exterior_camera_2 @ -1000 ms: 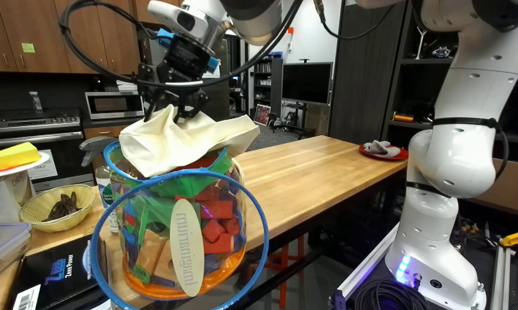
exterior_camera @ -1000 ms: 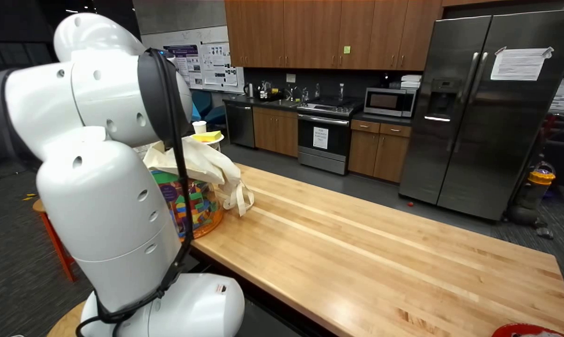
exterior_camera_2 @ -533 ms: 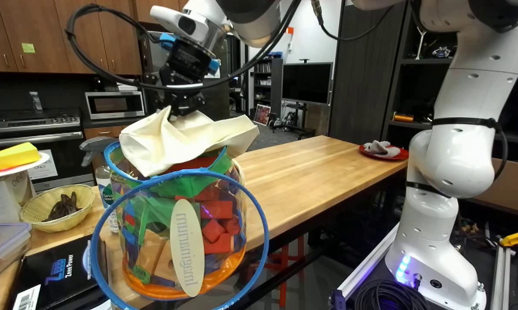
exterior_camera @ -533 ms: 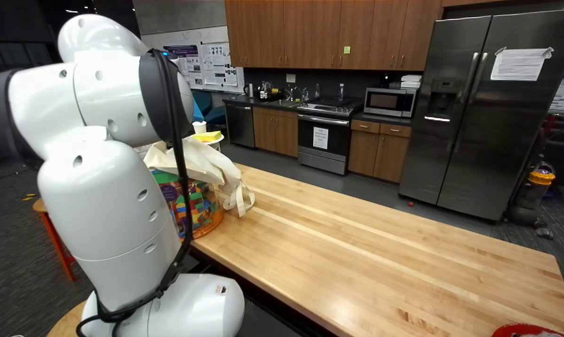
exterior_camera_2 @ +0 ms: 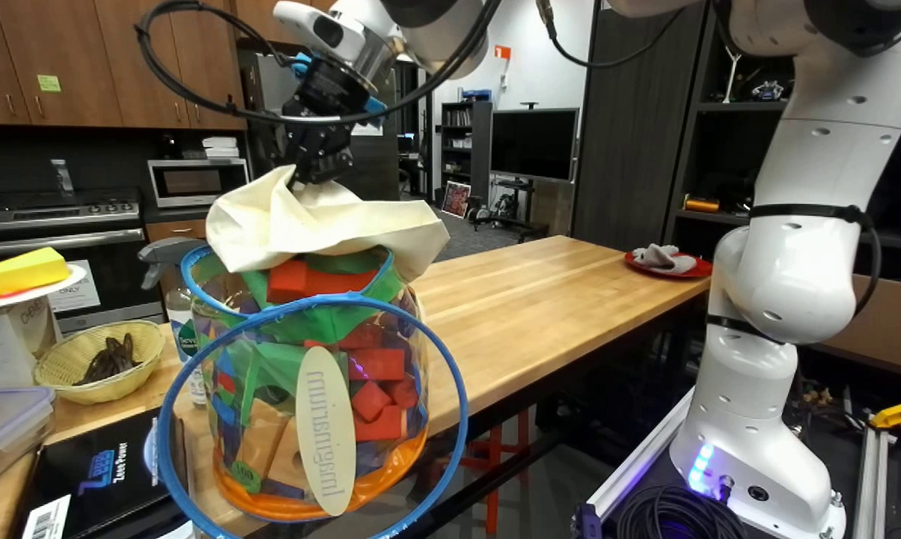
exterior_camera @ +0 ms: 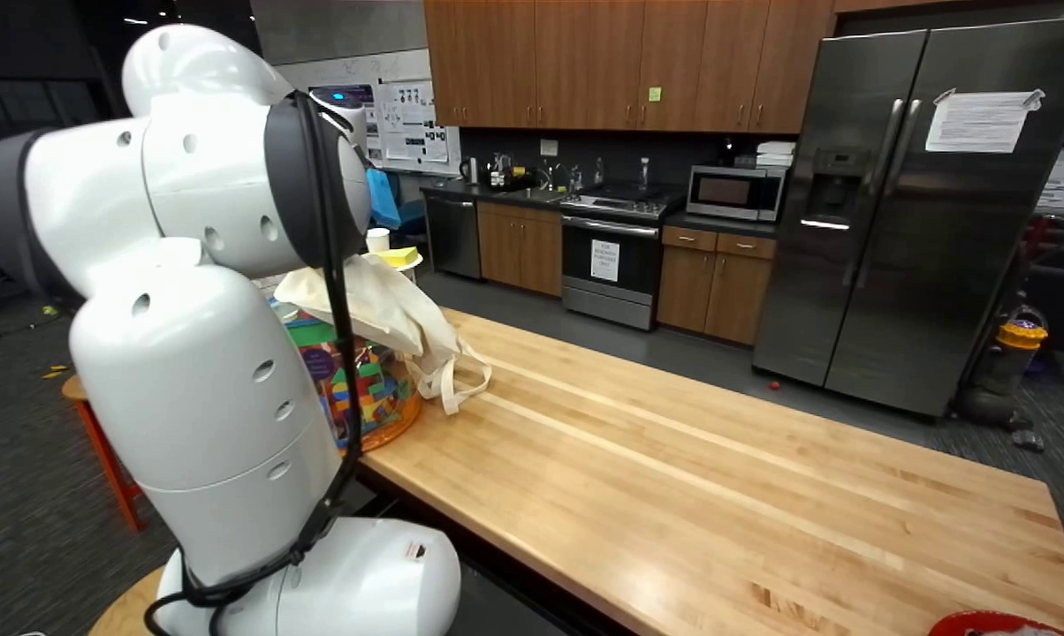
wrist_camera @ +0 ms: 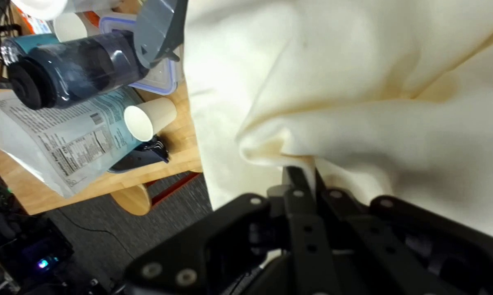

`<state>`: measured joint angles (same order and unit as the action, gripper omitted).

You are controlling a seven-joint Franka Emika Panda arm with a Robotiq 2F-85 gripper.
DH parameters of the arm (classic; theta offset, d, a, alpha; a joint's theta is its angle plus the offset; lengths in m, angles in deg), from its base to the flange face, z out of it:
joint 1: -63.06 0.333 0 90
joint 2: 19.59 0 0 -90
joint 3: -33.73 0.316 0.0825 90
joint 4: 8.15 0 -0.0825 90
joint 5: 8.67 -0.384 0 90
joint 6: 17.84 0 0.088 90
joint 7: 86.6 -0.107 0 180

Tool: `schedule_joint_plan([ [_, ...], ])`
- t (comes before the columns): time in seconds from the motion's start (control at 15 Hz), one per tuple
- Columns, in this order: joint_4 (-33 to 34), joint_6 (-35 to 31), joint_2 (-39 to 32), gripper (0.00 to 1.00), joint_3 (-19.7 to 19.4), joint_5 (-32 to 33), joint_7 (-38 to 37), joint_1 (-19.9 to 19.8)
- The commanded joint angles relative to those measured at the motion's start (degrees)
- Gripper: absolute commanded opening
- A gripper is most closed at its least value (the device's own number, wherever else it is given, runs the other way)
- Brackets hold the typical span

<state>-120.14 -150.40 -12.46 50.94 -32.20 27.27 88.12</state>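
Note:
A cream cloth bag (exterior_camera_2: 331, 228) lies draped over the top of a clear, blue-rimmed bin (exterior_camera_2: 325, 430) of coloured blocks. My gripper (wrist_camera: 309, 176) is shut on a fold of the bag, which stands pinched up between the fingertips in the wrist view. In an exterior view the gripper (exterior_camera_2: 301, 176) reaches the bag from above, its tips hidden behind the raised cloth. Red blocks (exterior_camera_2: 312, 281) show under the bag's near edge. In an exterior view the bag's strap (exterior_camera: 452, 380) hangs down to the table, while the arm hides the gripper there.
Beside the bin on the wooden table (exterior_camera_2: 540, 299) stand a spray bottle (exterior_camera_2: 182, 322), a yellow basket (exterior_camera_2: 132, 374) and a black box (exterior_camera_2: 110, 479). A red plate (exterior_camera_2: 690, 271) bears a grey cloth. A dark bottle (wrist_camera: 87, 65) and a paper cup (wrist_camera: 158, 114) appear in the wrist view.
The jaws have gone from open to shut on the bag. Gripper and pinched cloth have risen a little, the bag's near edge has lifted off the red blocks, and the strap has shifted slightly.

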Motion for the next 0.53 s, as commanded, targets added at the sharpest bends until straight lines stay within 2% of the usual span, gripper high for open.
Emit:
schedule_joint_plan([
  [0.0,0.90,-1.15,1.85,0.01,-1.52,-4.01,0.25,-1.91],
  [0.47,1.12,-8.46,2.79,0.01,-4.80,-5.78,-1.03,-5.05],
])
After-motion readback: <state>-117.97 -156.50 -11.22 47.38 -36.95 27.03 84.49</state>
